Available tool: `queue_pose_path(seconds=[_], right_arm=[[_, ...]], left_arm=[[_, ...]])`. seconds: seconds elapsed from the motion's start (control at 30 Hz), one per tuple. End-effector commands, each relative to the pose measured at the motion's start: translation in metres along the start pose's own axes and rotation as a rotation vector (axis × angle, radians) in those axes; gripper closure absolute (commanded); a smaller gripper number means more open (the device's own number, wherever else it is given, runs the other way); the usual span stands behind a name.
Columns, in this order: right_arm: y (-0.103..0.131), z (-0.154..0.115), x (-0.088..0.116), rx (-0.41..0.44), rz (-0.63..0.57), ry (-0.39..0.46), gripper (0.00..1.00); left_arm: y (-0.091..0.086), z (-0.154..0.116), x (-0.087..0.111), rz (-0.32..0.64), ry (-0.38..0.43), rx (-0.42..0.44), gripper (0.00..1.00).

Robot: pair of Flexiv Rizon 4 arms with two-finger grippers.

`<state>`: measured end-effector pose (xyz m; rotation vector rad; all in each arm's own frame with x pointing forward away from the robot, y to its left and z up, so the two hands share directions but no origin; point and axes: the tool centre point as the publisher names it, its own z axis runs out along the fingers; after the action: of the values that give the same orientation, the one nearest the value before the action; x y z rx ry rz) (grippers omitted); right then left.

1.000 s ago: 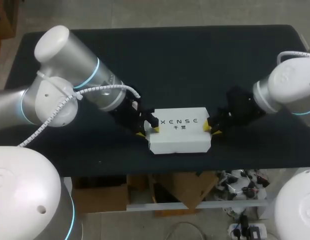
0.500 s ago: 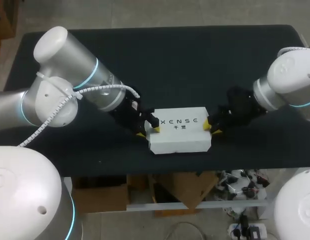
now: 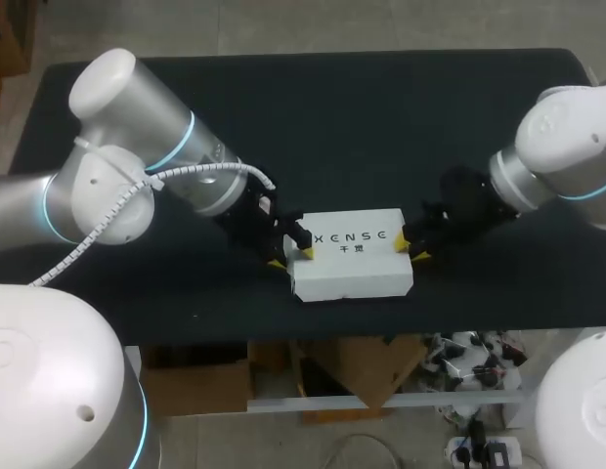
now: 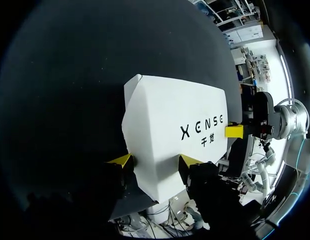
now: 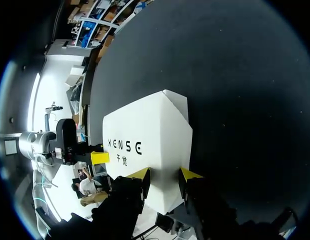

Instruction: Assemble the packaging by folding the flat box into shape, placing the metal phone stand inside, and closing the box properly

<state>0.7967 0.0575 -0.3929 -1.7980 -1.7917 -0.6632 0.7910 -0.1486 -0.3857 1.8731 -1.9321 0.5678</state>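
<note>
The box (image 3: 352, 264) lies flat on the dark surface (image 3: 362, 127), near its front edge, lid face up and long side running across between the two arms. Each arm meets one short end. The left hand (image 3: 290, 257) is clamped on the box's left end, with one yellow tip over the lid's edge and the other against the end just outside it. The right hand (image 3: 412, 250) grips the opposite end in the same way. Holding both ends at once probably steadies the box and presses the end flaps home, so this looks like the closing step, close to finished.

From the left wrist, the box (image 4: 175, 130) reaches between the tips of that hand (image 4: 154, 162), and both tips sit against white card. The right wrist shows the same for the other end of the box (image 5: 150, 145) and its hand (image 5: 164, 176).

The box is white card with dark lettering on the lid, fully formed with crisp edges. The lid lies level and no flap stands open. The metal phone stand is nowhere in sight, so it is presumably inside.
</note>
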Motion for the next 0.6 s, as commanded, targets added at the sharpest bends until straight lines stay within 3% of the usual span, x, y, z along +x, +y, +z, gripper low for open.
queue_pose_path(seconds=[0.03,0.6], right_arm=[[0.0015,0.0046,0.0039,0.01,0.006,-0.003,0.61],[0.0013,-0.0005,0.0083,0.031,0.034,-0.014,0.6]], left_arm=[[-0.0022,0.0097,0.0037,-0.006,-0.011,-0.008,0.41],[-0.0029,0.0046,0.0077,-0.04,-0.038,-0.038,0.4]])
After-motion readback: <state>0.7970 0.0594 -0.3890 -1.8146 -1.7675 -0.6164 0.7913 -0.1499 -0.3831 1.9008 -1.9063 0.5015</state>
